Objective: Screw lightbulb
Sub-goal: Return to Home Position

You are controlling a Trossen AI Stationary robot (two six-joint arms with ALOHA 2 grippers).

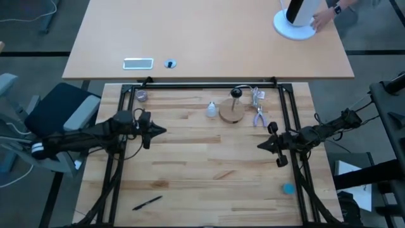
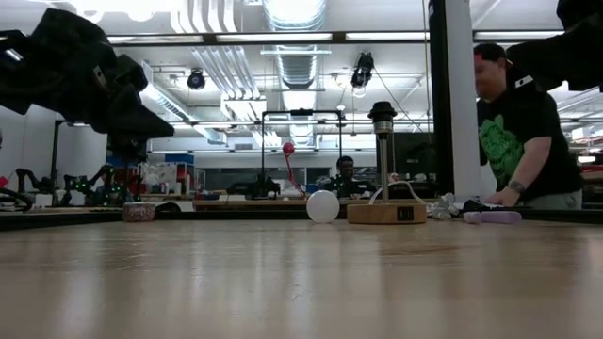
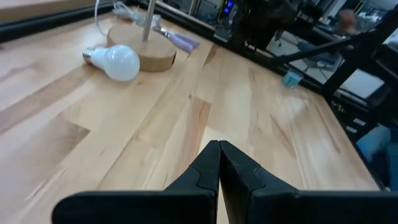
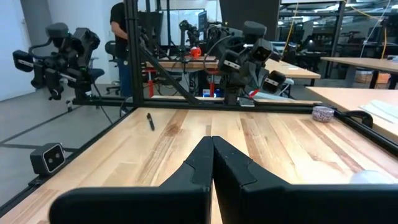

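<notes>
Left arm (image 1: 82,136), right arm (image 1: 316,134): matte black, slender, jointed. Left gripper (image 1: 163,132), right gripper (image 1: 259,146): each two black tapered fingers (image 3: 202,171), small notch at inner edge, on a flat black bar (image 3: 124,208).

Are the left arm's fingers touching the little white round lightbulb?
Apart. The high view shows bare wooden table between the left gripper and the small white frosted lightbulb lying by the round wooden disc.

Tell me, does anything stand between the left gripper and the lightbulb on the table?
Nothing visible does. Only bare table lies between the left gripper, fingers shut, and the lightbulb. The wooden disc sits on the bulb's far side.
</notes>
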